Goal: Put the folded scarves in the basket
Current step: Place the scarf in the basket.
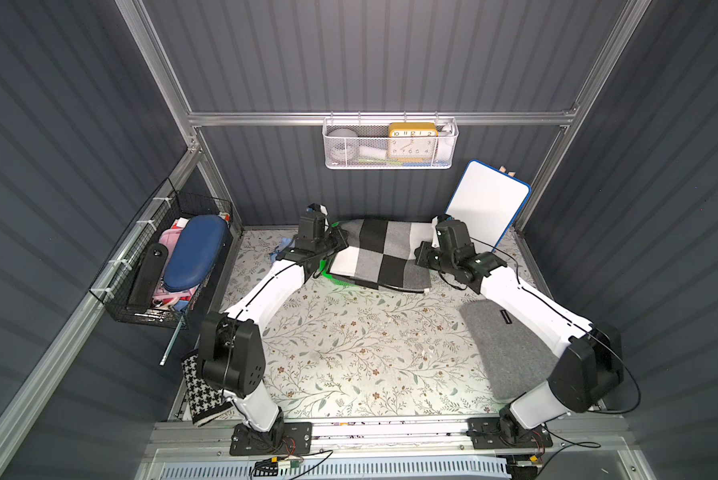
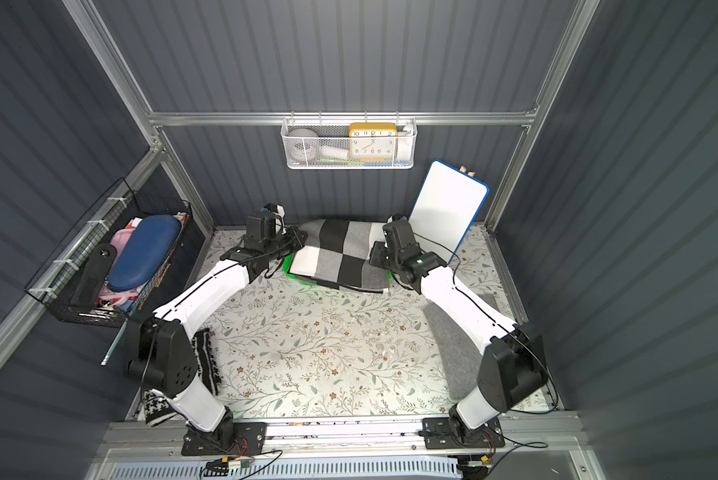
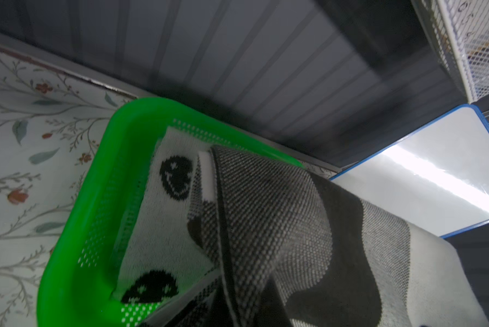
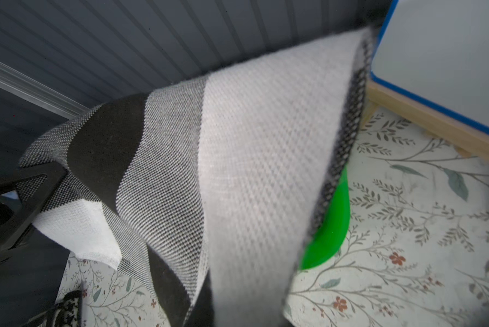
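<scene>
Both jaws clenched the scarf (image 1: pixel 376 253) over the basket (image 1: pixel 327 273) (seemingly holding a smiley cloth (image 3: pixel 166 223)); a whiteboard (image 1: pixel 488 203) stood just beside.

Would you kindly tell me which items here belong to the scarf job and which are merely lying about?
Job: checked scarf, green basket, left tool, right tool (both gripping the scarf).
Lying about: whiteboard, white mesh basket, black wire basket, grey mat, houndstooth cloth.
</scene>
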`<state>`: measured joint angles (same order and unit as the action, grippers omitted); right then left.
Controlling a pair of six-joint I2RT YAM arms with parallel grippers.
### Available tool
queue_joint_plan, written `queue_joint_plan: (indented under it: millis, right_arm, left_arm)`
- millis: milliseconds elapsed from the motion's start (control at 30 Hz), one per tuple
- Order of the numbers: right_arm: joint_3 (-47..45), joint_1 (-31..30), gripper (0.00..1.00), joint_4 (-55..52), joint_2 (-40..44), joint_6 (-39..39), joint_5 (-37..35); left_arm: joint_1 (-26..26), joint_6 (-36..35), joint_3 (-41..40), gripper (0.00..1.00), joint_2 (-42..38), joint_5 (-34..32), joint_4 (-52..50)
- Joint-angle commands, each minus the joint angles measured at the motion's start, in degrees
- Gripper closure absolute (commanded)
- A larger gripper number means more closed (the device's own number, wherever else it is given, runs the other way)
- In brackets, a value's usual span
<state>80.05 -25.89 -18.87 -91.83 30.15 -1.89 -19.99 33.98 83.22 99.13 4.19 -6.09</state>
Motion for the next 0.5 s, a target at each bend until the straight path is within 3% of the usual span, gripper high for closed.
queue_joint_plan:
  millis: [0,467]
  right_arm:
    - [5.3,2.0,1.0,0.1,-4.5,-2.1,-0.1]
    - [17.0,7.7,1.0,-0.6,-20.4,-3.6,6.2]
  left_arm:
    - [1.6,-3.0,6.5,1.0,3.8,-1.2,0.9]
    - [3.9,-3.7,17.2,1.0,18.8,-0.3,-0.8]
